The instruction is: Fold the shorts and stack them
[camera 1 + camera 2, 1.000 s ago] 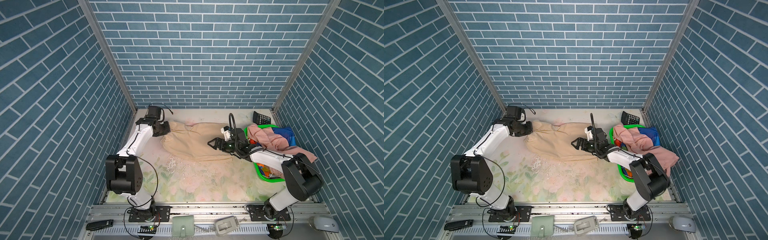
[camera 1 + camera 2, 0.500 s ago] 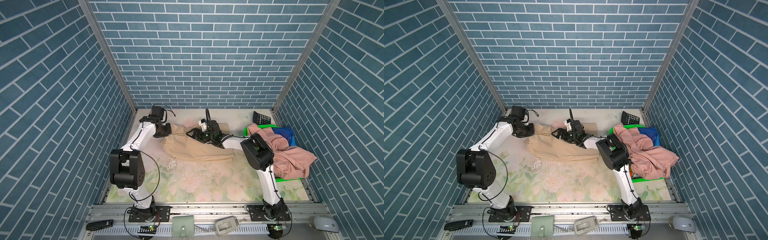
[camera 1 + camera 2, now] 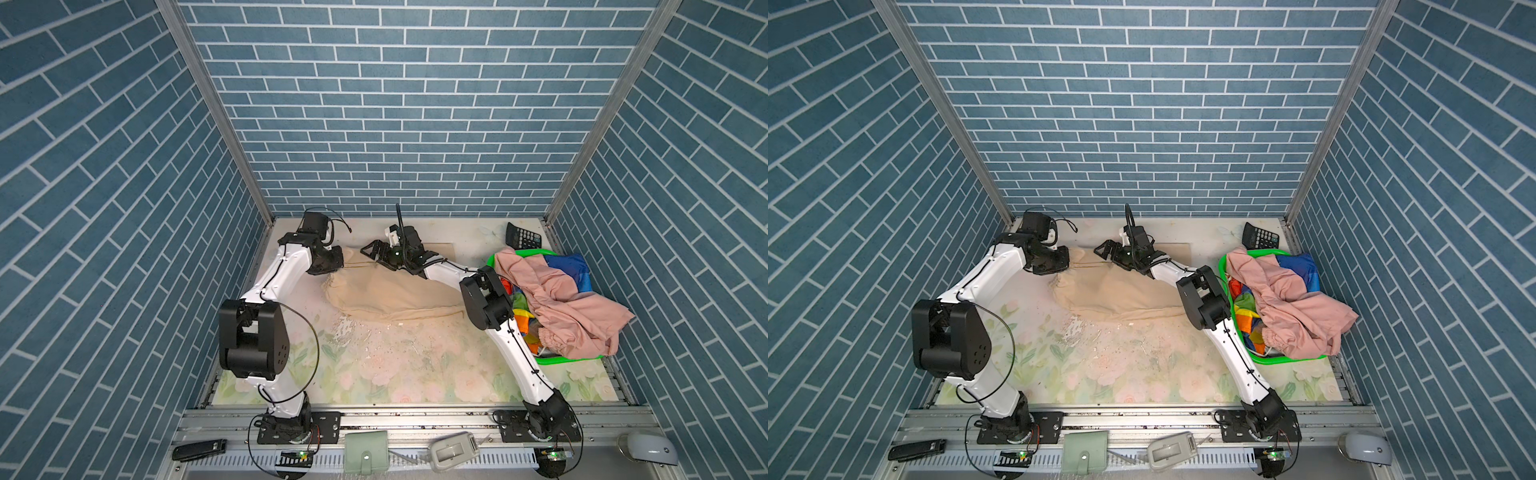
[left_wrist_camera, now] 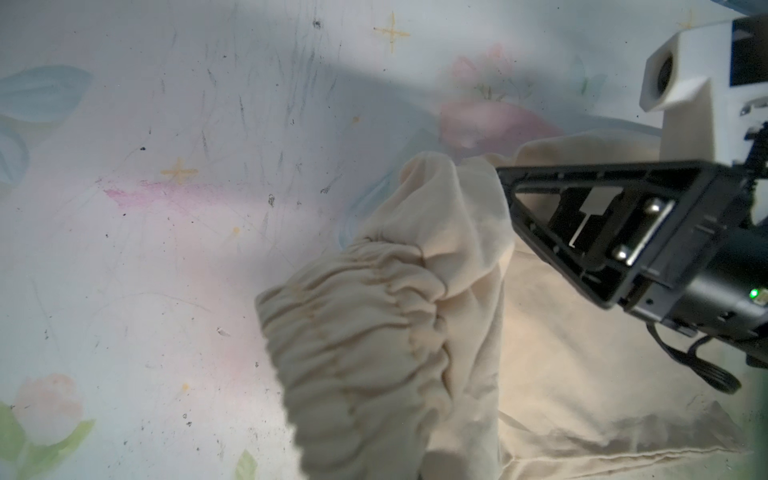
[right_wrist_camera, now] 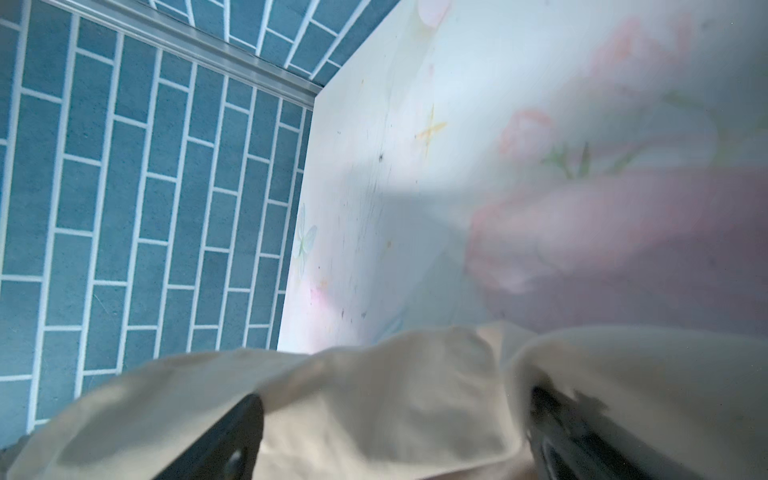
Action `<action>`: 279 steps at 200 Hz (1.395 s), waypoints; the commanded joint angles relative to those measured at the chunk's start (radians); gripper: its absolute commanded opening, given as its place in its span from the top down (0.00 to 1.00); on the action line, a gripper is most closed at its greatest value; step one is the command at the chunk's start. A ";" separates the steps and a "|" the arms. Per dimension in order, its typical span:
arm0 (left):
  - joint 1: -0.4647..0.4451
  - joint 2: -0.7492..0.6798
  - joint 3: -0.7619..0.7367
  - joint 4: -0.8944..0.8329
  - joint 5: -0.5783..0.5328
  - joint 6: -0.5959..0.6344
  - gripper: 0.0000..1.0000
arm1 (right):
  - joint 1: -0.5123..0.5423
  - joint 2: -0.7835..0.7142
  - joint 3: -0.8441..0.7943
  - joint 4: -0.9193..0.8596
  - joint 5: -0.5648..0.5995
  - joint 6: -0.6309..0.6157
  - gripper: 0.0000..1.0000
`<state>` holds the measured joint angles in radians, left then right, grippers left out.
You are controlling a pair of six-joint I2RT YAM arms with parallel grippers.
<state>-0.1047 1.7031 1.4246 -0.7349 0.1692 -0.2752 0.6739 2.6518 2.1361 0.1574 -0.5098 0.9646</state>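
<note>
Swung to 12 o'clock with right claw (image 3: 371, 252) wide over soft beige cloth shorts (image 3: 390, 296), left claw (image 3: 334, 262) clamping waistband (image 4: 353, 324); close low.

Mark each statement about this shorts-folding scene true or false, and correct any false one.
1. The left gripper is shut on the beige shorts. True.
2. The right gripper is shut. False: its jaws stand open, with beige cloth between them.
3. The pink shorts are stacked on the beige shorts. False: they hang crumpled over the green basket.
4. A calculator lies behind the green basket. True.
</note>
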 commanded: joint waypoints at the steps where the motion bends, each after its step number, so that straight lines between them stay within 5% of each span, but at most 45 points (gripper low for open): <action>1: -0.001 -0.028 -0.011 -0.008 0.004 0.018 1.00 | -0.034 0.103 0.126 -0.132 0.045 0.015 0.01; 29: -0.001 -0.032 -0.007 -0.023 -0.005 0.034 1.00 | -0.062 0.140 0.250 -0.164 0.021 0.021 0.01; 74: -0.001 -0.022 0.003 -0.038 -0.019 0.035 1.00 | -0.098 -0.011 0.195 -0.189 -0.003 -0.046 0.01; 133: -0.002 -0.028 0.037 -0.082 -0.051 0.038 1.00 | -0.067 -0.511 -0.501 0.053 0.029 -0.070 0.01; 170: -0.004 -0.008 0.066 -0.097 -0.066 0.045 1.00 | 0.016 -0.689 -0.870 0.230 0.063 -0.010 0.01; 279: -0.034 0.044 0.113 -0.136 -0.112 0.052 1.00 | 0.202 -0.671 -1.183 0.420 0.106 0.089 0.01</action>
<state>-0.1246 1.7397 1.4994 -0.8333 0.0864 -0.2420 0.8650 1.9614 0.9966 0.5049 -0.4152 0.9966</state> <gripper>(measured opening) 0.077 0.988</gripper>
